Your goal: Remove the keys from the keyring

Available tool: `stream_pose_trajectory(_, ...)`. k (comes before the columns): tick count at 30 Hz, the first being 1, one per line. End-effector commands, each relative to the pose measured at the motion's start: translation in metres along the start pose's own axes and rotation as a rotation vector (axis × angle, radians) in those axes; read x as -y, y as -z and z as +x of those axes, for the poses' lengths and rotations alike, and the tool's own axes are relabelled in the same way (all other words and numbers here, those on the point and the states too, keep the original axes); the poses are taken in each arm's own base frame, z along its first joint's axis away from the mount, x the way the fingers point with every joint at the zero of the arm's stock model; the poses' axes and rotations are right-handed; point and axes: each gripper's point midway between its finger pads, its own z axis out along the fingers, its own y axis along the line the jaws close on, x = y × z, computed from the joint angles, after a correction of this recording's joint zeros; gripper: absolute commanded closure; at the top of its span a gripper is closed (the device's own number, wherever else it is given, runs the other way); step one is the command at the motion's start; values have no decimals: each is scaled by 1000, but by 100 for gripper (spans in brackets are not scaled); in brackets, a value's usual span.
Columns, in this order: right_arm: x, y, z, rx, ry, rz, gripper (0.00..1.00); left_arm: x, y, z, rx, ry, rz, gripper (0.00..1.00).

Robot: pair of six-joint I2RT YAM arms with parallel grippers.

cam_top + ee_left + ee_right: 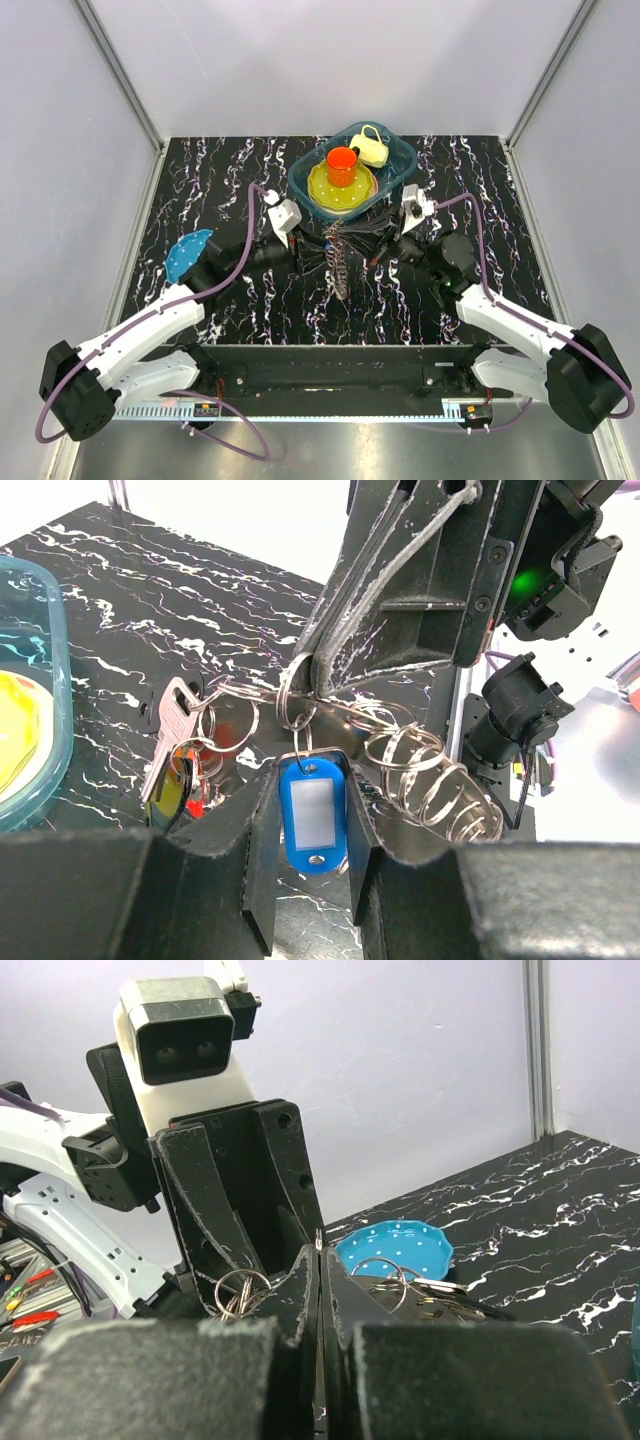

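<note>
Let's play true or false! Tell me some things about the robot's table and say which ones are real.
1. The orange cup stands on the yellow plate. True.
2. The blue spotted dish is inside the tub. False: it lies on the table, over by the left arm.
3. The right gripper is wide open. False: it is shut, pinching a metal ring.
4. A blue tag sits between the left gripper's fingers. True.
5. A silver key hangs on the rings. True.
</note>
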Motion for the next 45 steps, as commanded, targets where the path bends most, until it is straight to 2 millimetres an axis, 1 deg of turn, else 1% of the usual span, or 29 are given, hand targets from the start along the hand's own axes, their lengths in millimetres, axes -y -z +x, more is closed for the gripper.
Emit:
stream_pose_trajectory(1, -22, -3, -42, 168, 92, -88, 100, 7, -5, -9, 28, 2, 40, 100)
stream_pose_trajectory(4, -24, -4, -45, 171, 103, -96, 100, 7, -8, -8, 23, 7, 44, 100)
stream_pose_trajectory(5, -26, -4, -44, 166, 106, -109, 100, 7, -8, -9, 24, 11, 46, 100)
stream_pose_trajectory(18, -19, -4, -31, 172, 112, -116, 100, 17, -13, -21, 79, 23, 104, 100)
stream_pose_trajectory(21, -18, -1, -35, 192, 121, -102, 100, 16, -12, -22, 80, 21, 95, 100)
stream_pose_trajectory(26, -15, 2, -47, 210, 150, -42, 100, 11, -8, -17, 79, 18, 61, 100)
stream_pose_trajectory(35, -9, 10, -52, 195, 180, 38, 100, 4, -2, -15, 80, 0, 2, 100)
stream_pose_trajectory(39, 5, 16, -55, 171, 192, 143, 100, -3, 1, -10, 60, 1, -49, 100)
stream_pose_trajectory(40, 14, 18, -58, 178, 192, 207, 100, -5, 3, -9, 53, 1, -58, 100)
stream_pose_trajectory(41, 19, 23, -57, 153, 188, 252, 100, -7, 4, -6, 44, -3, -69, 100)
stream_pose_trajectory(43, 31, 32, -66, 160, 217, 347, 100, -11, 9, -5, 43, -5, -106, 100)
stream_pose_trajectory(45, 33, 40, -70, 130, 247, 399, 100, -16, 14, -2, 37, -6, -147, 100)
